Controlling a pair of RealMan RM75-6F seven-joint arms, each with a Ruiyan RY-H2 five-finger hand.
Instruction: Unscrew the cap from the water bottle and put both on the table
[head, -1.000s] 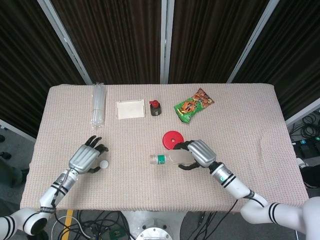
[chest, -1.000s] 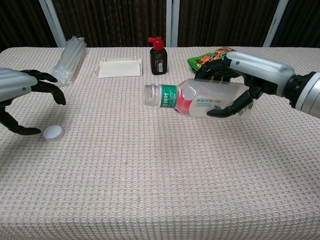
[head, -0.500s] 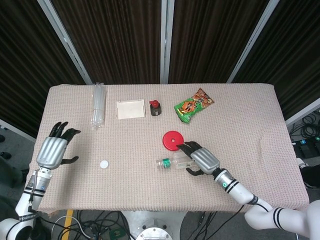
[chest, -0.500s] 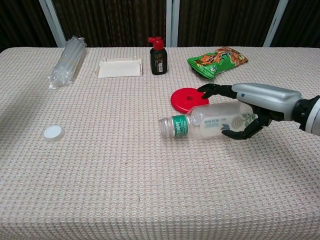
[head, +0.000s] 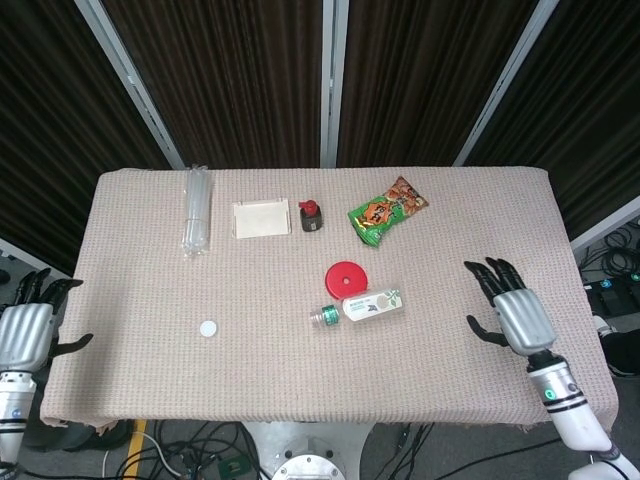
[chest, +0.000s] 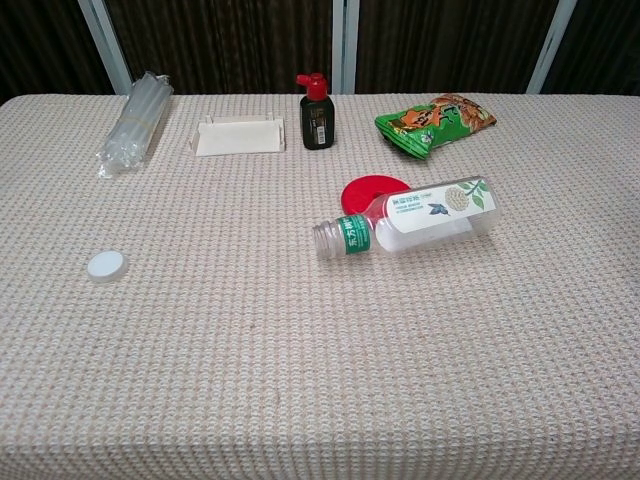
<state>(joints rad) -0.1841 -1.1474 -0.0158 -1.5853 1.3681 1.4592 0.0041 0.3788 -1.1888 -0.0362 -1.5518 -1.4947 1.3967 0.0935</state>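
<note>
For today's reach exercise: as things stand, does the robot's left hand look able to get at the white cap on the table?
Probably yes. The left hand is open at the table's left edge, and only bare cloth lies between it and the white cap.

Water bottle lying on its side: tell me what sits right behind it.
A red disc lies flat just behind the water bottle. In the chest view the bottle covers the disc's near edge; whether they touch cannot be told.
</note>
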